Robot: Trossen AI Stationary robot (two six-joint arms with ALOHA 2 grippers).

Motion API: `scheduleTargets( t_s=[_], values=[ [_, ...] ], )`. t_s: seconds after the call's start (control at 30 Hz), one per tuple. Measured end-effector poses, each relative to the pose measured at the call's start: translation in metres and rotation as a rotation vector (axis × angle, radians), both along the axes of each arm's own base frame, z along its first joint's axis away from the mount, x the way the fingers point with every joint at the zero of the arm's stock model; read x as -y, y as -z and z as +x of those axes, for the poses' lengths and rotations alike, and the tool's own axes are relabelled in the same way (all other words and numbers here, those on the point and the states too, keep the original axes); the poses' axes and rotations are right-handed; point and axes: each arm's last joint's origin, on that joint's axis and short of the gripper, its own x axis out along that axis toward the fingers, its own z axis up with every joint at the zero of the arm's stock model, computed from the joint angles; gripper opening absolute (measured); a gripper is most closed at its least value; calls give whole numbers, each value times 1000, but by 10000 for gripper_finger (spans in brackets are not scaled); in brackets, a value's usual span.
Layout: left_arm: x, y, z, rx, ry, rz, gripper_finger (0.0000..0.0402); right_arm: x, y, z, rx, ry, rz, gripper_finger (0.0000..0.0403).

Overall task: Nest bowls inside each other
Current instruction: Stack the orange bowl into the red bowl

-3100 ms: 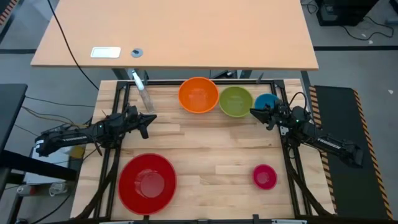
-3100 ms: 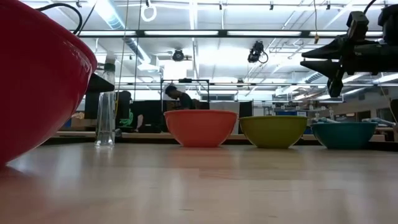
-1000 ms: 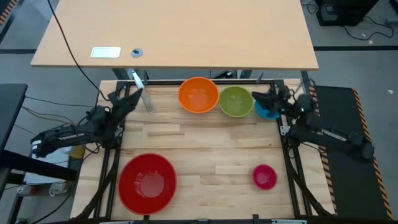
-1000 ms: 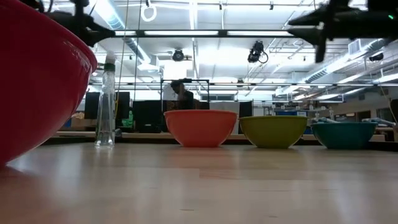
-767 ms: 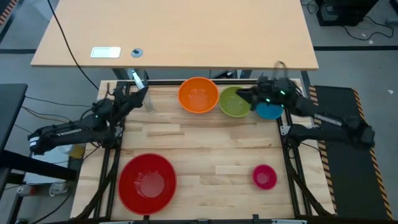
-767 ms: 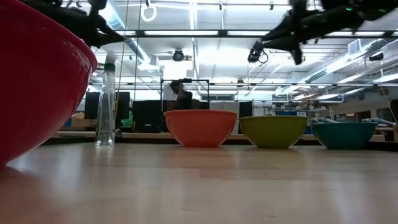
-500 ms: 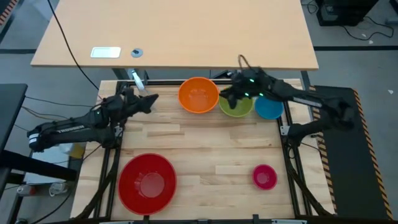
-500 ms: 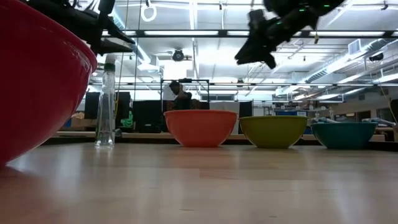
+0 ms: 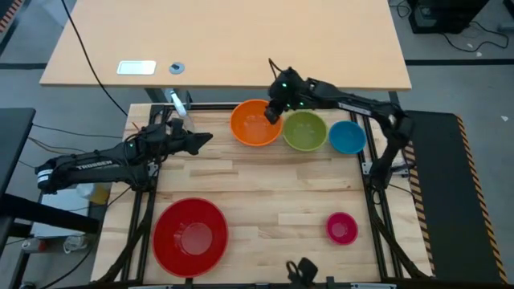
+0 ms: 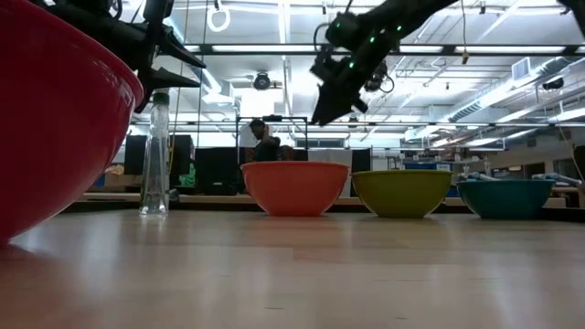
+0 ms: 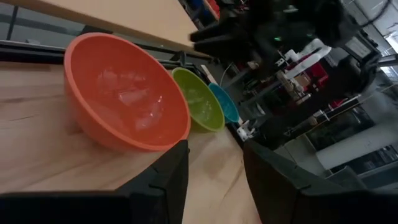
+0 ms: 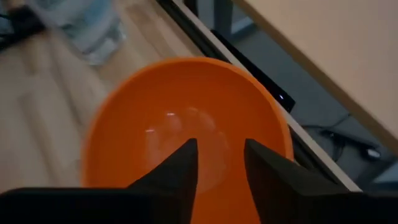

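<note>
orange bowl (image 9: pixel 255 123), green bowl (image 9: pixel 304 131), blue bowl (image 9: pixel 347 137) in a row; red bowl (image 9: pixel 189 235) and pink bowl (image 9: pixel 341 228) apart, upright.

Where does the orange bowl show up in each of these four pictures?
High view: orange bowl, back row, leftmost of three bowls.
Low view: mid-picture, right of the clear bottle.
Left wrist view: large, nearest bowl.
Right wrist view: fills the middle, just beyond the right hand.
Shared landmark in all but the right wrist view: the green bowl right beside it.

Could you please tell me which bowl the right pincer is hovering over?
The orange bowl, leftmost in the back row; the right pincer hangs above its rim.
</note>
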Motion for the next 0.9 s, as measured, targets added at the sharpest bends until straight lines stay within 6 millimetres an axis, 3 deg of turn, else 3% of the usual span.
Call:
scheduleTargets(
  t_s=[0.17, 0.4, 0.67, 0.9],
  values=[
    [0, 0, 0, 2, 0, -3, 157, 33, 25, -3, -76, 78, 42, 182],
    [0, 0, 0, 1, -1, -10, 157, 58, 62, -10, -163, 115, 134, 188],
    [0, 6, -1, -54, 0, -23, 157, 54, 76, -7, -220, 24, 178, 183],
    [0, 6, -1, -62, 1, -22, 157, 49, 79, -3, -234, 4, 175, 142]
  ],
)
